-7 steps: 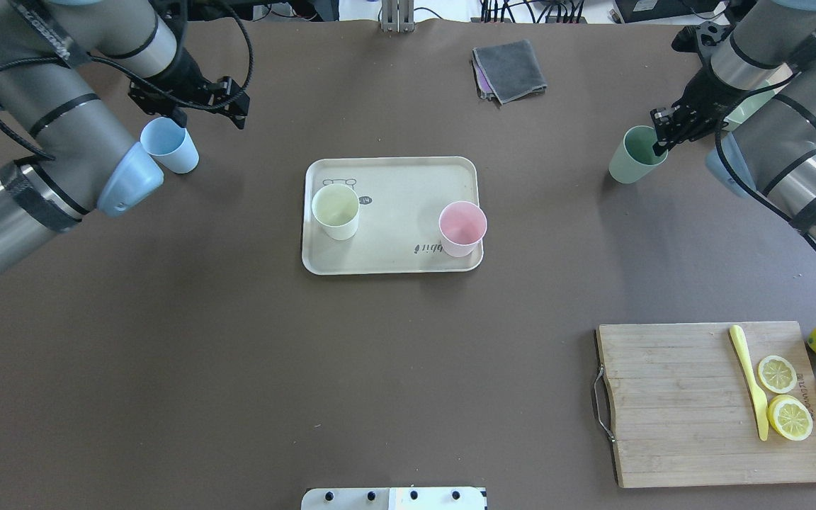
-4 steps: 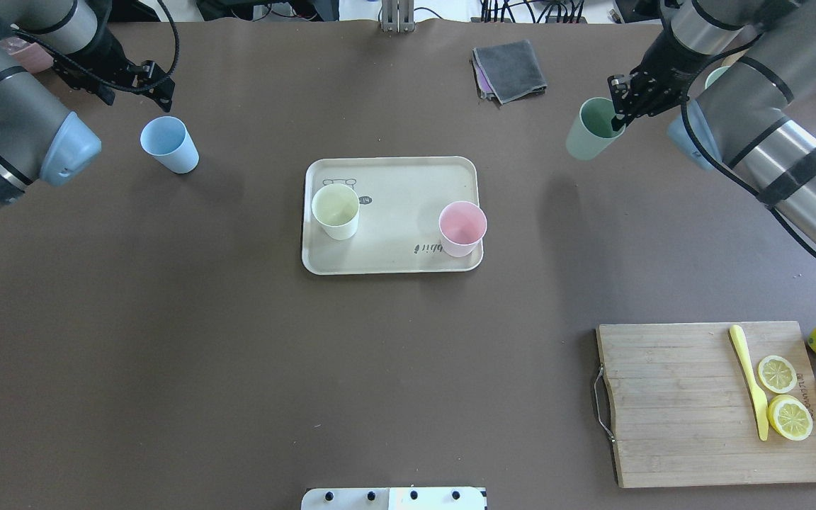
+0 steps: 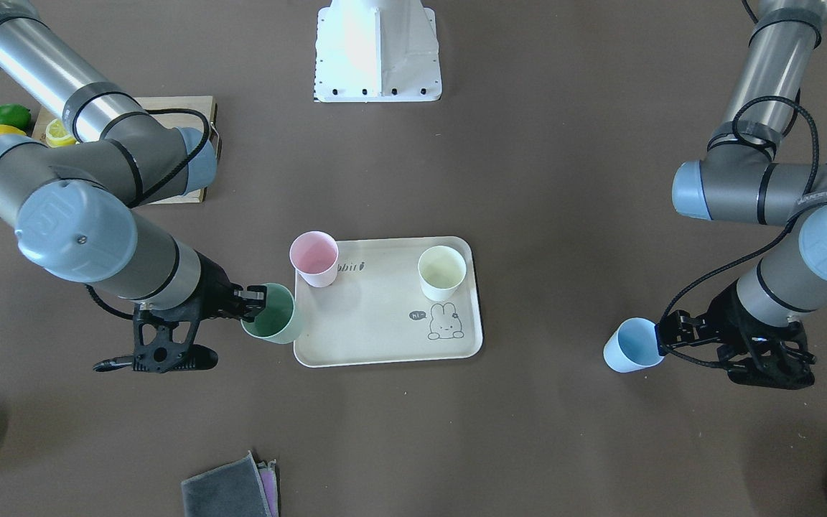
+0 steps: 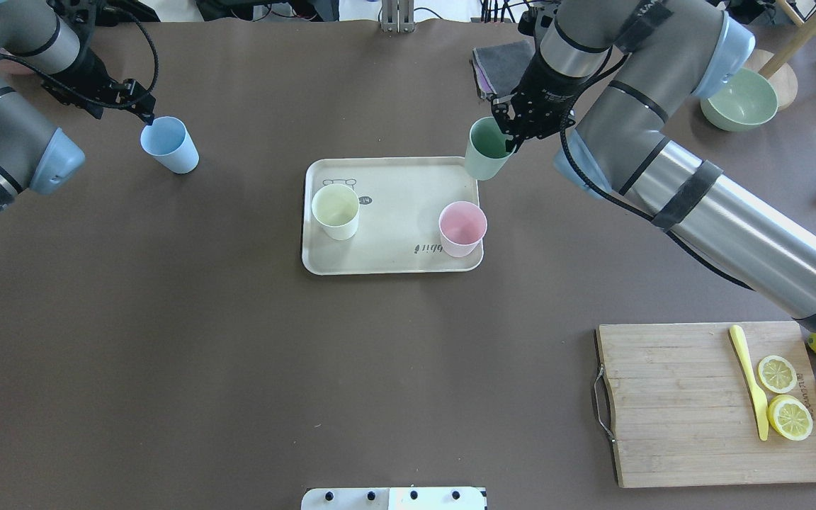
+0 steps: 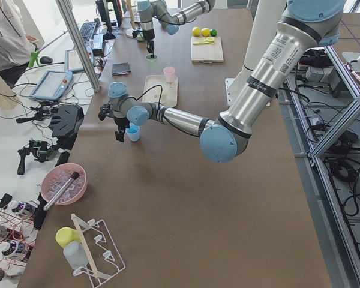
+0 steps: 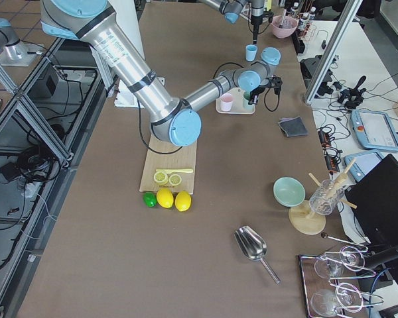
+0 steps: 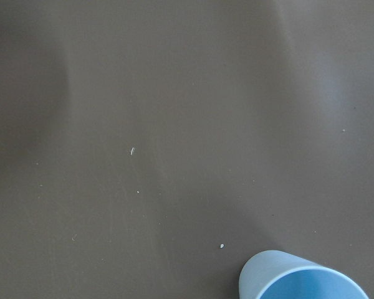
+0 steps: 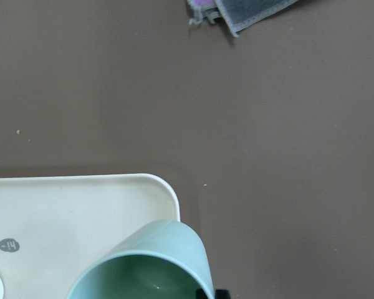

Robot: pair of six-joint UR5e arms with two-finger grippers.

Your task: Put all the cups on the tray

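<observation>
Brown matting covers the bench (image 4: pixel 238 368) on which we find everything. Our right jaws are pinched on the rim of the sage green cup (image 4: pixel 480 164), one jaw dipping inside its mouth, so the cup hangs just beneath them. From overhead the cup overlaps a corner of the tray (image 4: pixel 394 177). The front-facing view instead puts it at the tray's short edge. The right wrist view looks straight down past the jaws and shows the cup's mouth over the tray's rounded corner. We cannot tell whether the cup touches the tray.

The pink cup (image 4: pixel 462 228) stands upright on the tray, near the right jaws. The cream-white cup (image 4: pixel 336 211) stands upright farther from them, toward the side of the left jaws, and the two cups are well apart. Only the front-facing view shows the bunny drawing (image 3: pixel 445 321) plainly, just beside the cream-white cup.

Our left jaws sit at the rim of the light blue cup (image 4: pixel 169 145), which stands on the bench well apart from the tray. These jaws are spread wide. The left wrist view gives only a slice of that cup's rim, with the bench beyond it.

A grey cloth (image 8: pixel 249 12) lies ahead of the right jaws. The overhead view adds a green bowl (image 4: pixel 737 99) and a wooden cutting board (image 4: pixel 677 404), both well apart from them.
</observation>
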